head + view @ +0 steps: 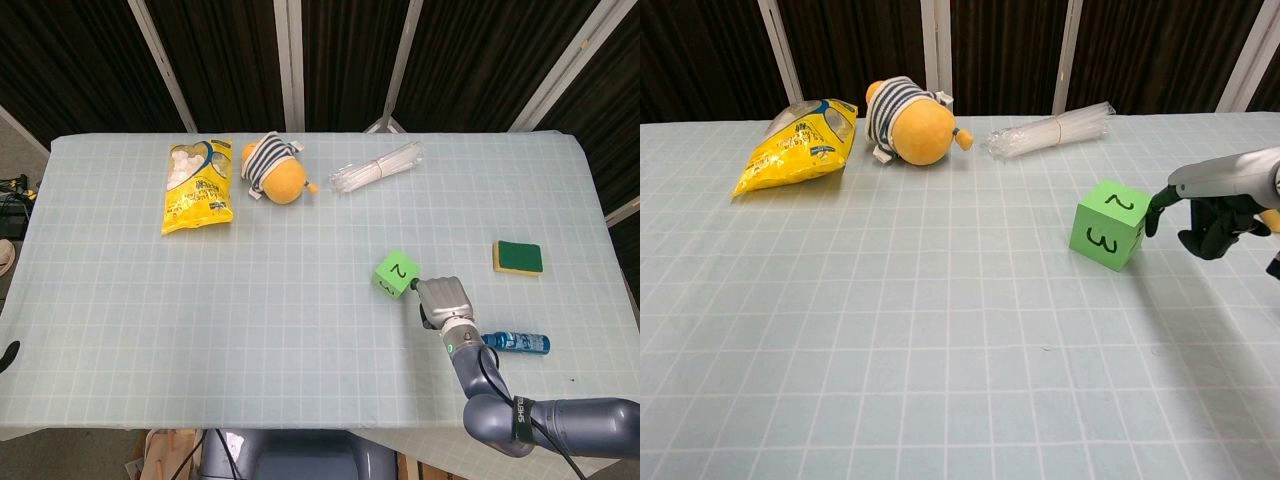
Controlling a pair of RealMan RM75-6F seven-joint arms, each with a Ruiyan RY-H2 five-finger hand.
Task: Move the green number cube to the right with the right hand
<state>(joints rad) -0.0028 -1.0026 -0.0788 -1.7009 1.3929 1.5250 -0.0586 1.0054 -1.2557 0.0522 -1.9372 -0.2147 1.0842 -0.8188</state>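
Note:
The green number cube (396, 275) (1107, 224) sits right of the table's middle, with a 2 on top and a 3 on the near face. My right hand (442, 300) (1216, 205) is at its right side, low over the table. A dark fingertip (1153, 214) touches the cube's right edge, and the other fingers curl downward apart from it, holding nothing. Only a dark sliver at the left edge of the head view may be my left hand (6, 352); its fingers are hidden.
At the back lie a yellow snack bag (197, 186), a striped plush toy (275, 170) and a wrapped bundle of straws (377, 168). A green-and-yellow sponge (518, 257) and a small blue bottle (522, 342) lie to the right of the hand.

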